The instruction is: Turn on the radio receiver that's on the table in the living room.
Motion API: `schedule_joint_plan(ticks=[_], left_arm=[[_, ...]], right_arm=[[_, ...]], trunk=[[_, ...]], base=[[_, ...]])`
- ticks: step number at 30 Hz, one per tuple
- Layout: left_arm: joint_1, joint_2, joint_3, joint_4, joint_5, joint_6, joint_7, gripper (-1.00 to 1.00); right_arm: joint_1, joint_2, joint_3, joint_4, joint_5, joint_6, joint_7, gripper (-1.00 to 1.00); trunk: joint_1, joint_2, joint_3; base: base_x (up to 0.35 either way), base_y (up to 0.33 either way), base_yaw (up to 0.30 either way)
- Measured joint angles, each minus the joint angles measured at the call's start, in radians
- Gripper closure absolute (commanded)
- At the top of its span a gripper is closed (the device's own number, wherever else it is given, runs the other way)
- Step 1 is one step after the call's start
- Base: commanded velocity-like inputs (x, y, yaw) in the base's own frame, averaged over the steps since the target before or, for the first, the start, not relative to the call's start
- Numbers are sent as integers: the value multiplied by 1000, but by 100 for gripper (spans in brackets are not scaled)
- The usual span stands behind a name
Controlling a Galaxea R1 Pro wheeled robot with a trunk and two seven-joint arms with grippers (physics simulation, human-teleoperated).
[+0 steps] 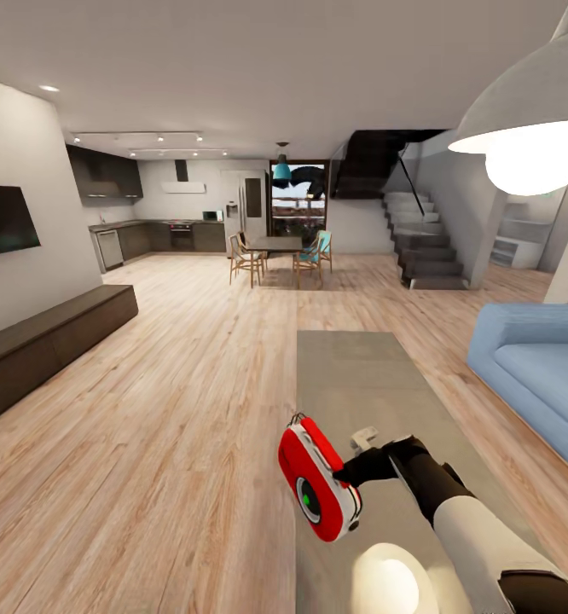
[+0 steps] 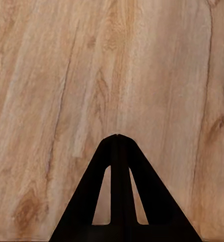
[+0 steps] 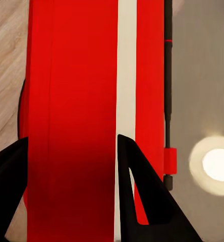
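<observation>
Right gripper (image 3: 71,146) pinches the radio receiver (image 1: 318,480), a finger (image 3: 142,196) on each side of the red body, seen close up from the right wrist camera. The radio (image 3: 87,101) fills the gap between the two black fingers; a white band runs along the red shell and a thin dark antenna lies along one edge. From the head camera the right gripper (image 1: 356,469) comes in from the radio's right side. The radio is tilted, red face and green-centred dial turned down toward the camera, at the near left edge of the table (image 1: 361,375); can't tell if it touches the top or is lifted clear. The right arm (image 1: 472,520), black then white, runs back to the lower right corner.

Table top is grey-beige and glossy with a bright lamp reflection (image 1: 386,580) near the arm. Blue sofa (image 1: 540,375) sits just right of the table. Light wood floor (image 1: 165,426) all round.

Left gripper (image 2: 117,138) has its fingers pressed together, tips meeting, above bare wood planks (image 2: 51,75).

Further out: long dark bench cabinet (image 1: 45,337) along the left wall, black TV (image 1: 2,220) above it, dining table with chairs (image 1: 275,251), dark kitchen units (image 1: 147,234), staircase (image 1: 425,247), white pendant lamp (image 1: 531,128) at top right.
</observation>
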Motion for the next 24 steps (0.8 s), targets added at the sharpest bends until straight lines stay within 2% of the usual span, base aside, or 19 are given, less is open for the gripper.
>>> schedule_joint_plan(ticks=[3, 5, 13, 19, 24], left_arm=[[0, 7, 20, 75, 1, -67, -4, 100], [0, 8, 24, 97, 0, -86, -5, 100], [0, 5, 39, 108, 2, -95, -4, 100], [0, -3, 42, 108, 1, -98, 0, 100], [0, 2, 46, 108, 2, -98, 0, 100]], right_arm=[[0, 0, -18, 0, 0, 4, -7, 100], [0, 0, -19, 1, 0, 10, -8, 100], [0, 0, -18, 4, 3, 25, -22, 100], [0, -1, -17, 68, 3, 95, -149, 100], [0, -2, -18, 113, -6, 112, -173, 100]], trunk=[[0, 0, 0], [0, 0, 0], [0, 0, 0], [0, 0, 0], [0, 0, 0]], base=[[0, 0, 0], [0, 0, 0], [0, 0, 0], [0, 0, 0], [0, 0, 0]])
